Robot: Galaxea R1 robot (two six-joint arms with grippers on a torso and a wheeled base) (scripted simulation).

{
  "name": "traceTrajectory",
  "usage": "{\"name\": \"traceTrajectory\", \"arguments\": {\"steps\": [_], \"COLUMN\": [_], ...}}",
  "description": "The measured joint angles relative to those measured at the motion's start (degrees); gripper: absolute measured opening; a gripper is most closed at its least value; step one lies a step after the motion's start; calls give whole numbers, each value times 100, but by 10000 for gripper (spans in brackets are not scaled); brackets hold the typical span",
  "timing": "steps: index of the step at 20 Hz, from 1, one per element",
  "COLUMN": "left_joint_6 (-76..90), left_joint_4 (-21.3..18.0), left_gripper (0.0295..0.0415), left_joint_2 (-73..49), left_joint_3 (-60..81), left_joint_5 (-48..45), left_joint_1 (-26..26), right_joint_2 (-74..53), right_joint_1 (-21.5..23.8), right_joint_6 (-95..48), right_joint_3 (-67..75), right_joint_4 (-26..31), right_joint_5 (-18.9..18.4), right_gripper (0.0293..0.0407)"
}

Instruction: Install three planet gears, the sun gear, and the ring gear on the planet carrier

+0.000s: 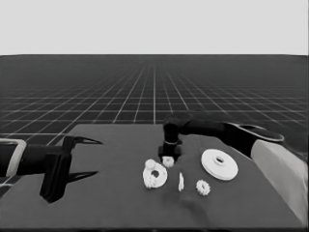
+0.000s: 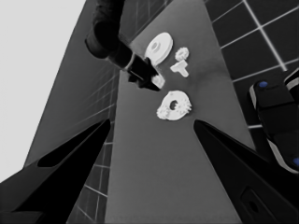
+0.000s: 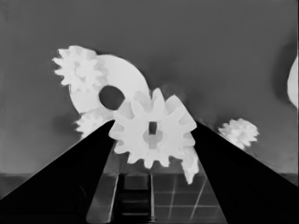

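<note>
While my right tool point(image 1: 168, 158) hangs over the middle of the table point(image 1: 120, 203), it holds one planet gear point(image 3: 153, 129) between its two fingers, teeth pressed against both; that gear sits just above and beside the far right edge of the smaller round part point(image 1: 155, 174).

Item, smaller round part: flat white disc with central hole, lying near the table's centre. Two gears rest on it: one point(image 1: 150, 164) at its far edge, one point(image 1: 150, 181) at its near left edge. In the right wrist view both show on the disc's rim, either side of the hole.

Item, held gear: white, toothed, with a small slot through its hub, upright face toward the wrist camera.

Item, loose gear point(image 1: 203, 187): lies flat on the table to the right of the smaller round part and nearer the table's front edge, apart from everything else.

Item, thin white piece point(image 1: 181, 181): stands between the smaller round part and the loose gear, touching neither.

Item, larger round part point(image 1: 219, 164): thick disc with stepped rim, lying to the right of my right tool, well apart from the smaller one.

Item, left tool point(image 1: 87, 157): parked over the table's left end, fingers spread wide, holding nothing.
</note>
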Motion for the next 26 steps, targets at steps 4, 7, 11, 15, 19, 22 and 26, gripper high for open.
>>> {"name": "traceTrajectory", "arguments": {"steps": [4,7,11,15,19,22,26], "left_joint_6": [0,0,0,0,0,0,0], "left_joint_4": [0,0,0,0,0,0,0], "left_gripper": [385,385,385,385,385,385,385], "left_joint_2": [0,0,0,0,0,0,0], "left_joint_3": [0,0,0,0,0,0,0], "left_joint_5": [0,0,0,0,0,0,0], "left_joint_1": [0,0,0,0,0,0,0], "right_joint_2": [190,255,360,375,377,377,377], "right_joint_1": [-8,-346,-835,-880,-885,-885,-885], "right_joint_6": [167,77,-126,-152,-155,-155,-155], "right_joint_3": [-36,-214,-576,-625,-631,-631,-631], "right_joint_4": [-15,-370,-786,-833,-839,-839,-840], "right_joint_5": [-31,73,263,290,294,295,295], "right_gripper": [312,312,312,312,381,385,385]}}
